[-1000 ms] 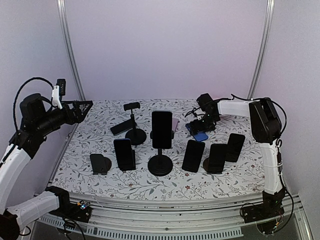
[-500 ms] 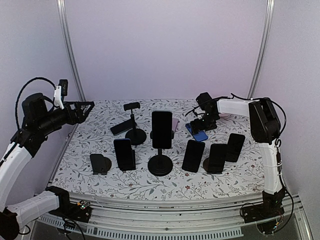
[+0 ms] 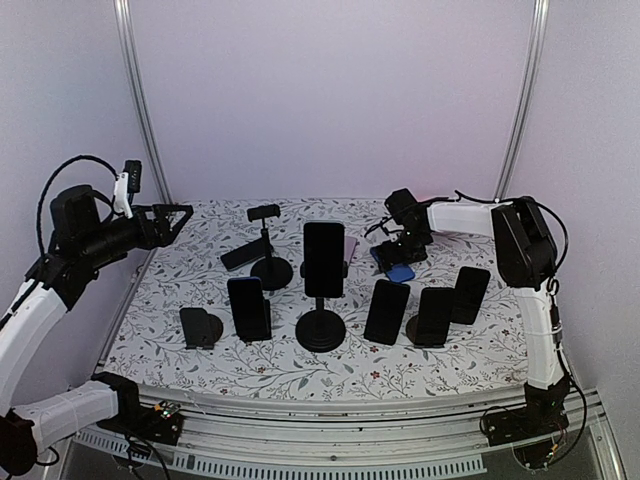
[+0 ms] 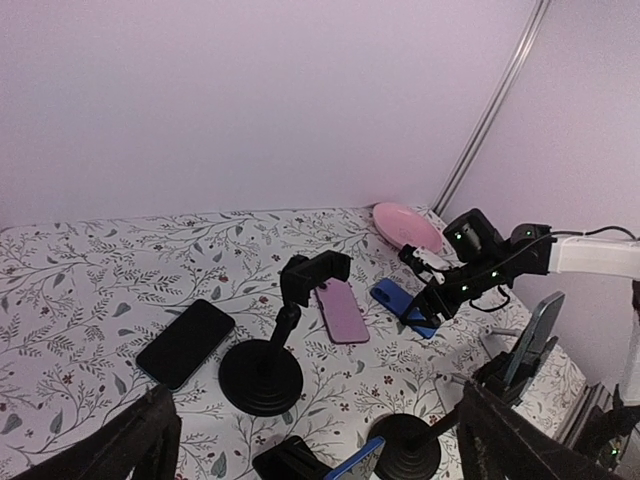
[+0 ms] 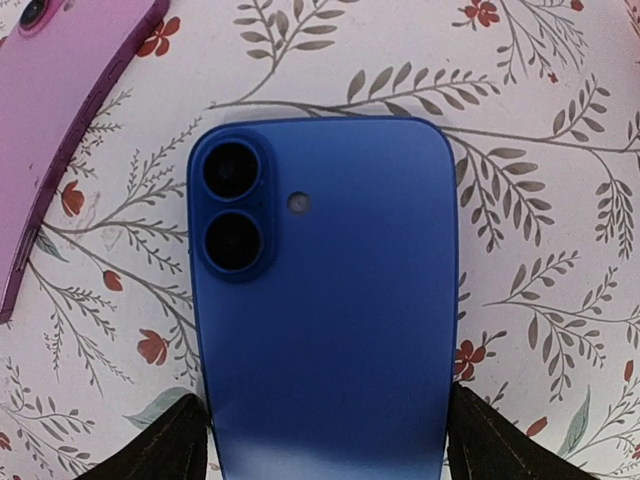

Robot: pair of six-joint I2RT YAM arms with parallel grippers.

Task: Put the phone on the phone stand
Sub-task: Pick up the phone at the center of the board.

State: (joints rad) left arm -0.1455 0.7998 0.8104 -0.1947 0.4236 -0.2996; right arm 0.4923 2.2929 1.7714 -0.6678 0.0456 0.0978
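A blue phone [image 5: 320,300] lies camera-side up on the floral table cloth, at the back right in the top view [image 3: 399,271]. My right gripper [image 5: 320,445] is low over it, a finger against each long edge near its lower end. An empty clamp stand [image 3: 268,243] with a round black base stands at the back middle, also in the left wrist view [image 4: 262,372]. A small empty stand [image 3: 200,327] sits front left. My left gripper [image 3: 180,215] is open and empty, high over the table's left edge.
A pink phone [image 5: 60,120] lies just left of the blue one. A black phone [image 4: 185,342] lies flat by the clamp stand. A pink plate [image 4: 405,225] is at the back. Phones stand on stands in the middle [image 3: 323,260] and along the front [image 3: 249,308] [image 3: 433,316].
My left gripper has moved a little right and down. My right gripper has shifted slightly left over the blue phone, which stays on the cloth.
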